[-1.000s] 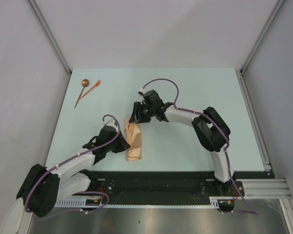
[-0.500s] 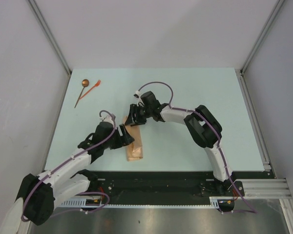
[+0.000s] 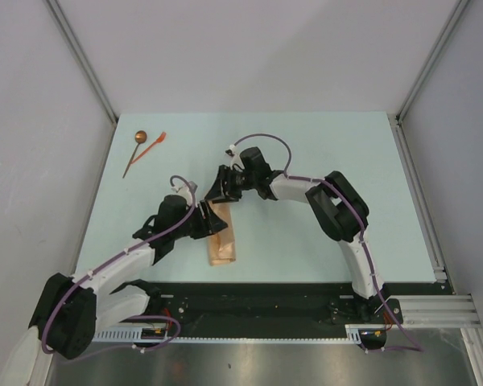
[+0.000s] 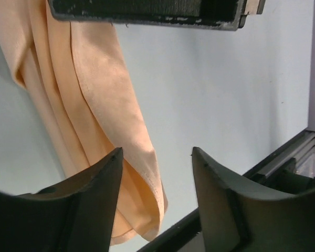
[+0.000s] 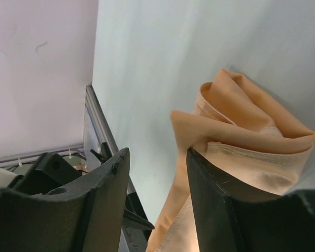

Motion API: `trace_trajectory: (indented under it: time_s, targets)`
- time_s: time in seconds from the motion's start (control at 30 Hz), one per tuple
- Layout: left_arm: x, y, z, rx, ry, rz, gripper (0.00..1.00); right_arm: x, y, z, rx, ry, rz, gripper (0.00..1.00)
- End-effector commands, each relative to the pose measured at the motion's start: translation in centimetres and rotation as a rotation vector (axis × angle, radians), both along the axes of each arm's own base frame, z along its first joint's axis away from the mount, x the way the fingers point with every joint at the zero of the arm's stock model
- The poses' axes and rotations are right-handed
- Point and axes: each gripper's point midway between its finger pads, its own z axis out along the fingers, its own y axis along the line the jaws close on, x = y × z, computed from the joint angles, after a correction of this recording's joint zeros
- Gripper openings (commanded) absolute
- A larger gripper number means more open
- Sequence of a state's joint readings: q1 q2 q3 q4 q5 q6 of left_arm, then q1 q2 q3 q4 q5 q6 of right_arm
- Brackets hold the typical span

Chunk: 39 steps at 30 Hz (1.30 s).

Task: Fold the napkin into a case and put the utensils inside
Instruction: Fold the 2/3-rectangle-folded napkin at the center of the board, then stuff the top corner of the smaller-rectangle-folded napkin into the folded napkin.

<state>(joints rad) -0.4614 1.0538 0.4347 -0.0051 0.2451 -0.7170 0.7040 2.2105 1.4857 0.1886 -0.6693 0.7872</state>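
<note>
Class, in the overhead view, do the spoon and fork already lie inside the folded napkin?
No, the spoon and fork lie on the bare table near its far left corner, apart from the folded napkin.

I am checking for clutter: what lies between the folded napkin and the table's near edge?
Only bare table, as the top view shows; the napkin stops short of that edge.

Pale blue table (image 3: 306,145), grey walls (image 3: 249,48), aluminium frame posts (image 3: 80,56)
</note>
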Motion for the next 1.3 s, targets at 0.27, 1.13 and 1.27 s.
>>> trace_trajectory:
  time_s: [0.27, 1.13, 1.27]
  targets:
    - [1.4, 1.1, 1.5, 0.039, -0.071, 0.084, 0.51, 0.4, 0.1, 4.8, 0.070, -0.089, -0.001, 0.50]
    - [13.5, 4.4, 2.7, 0.146, -0.121, 0.293, 0.54, 3.5, -1.9, -0.3, -0.316, -0.225, -0.067, 0.43]
    - [13.7, 4.7, 2.2, 0.165, -0.117, 0.302, 0.47, 3.7, -1.8, -0.9, -0.330, -0.227, -0.067, 0.44]
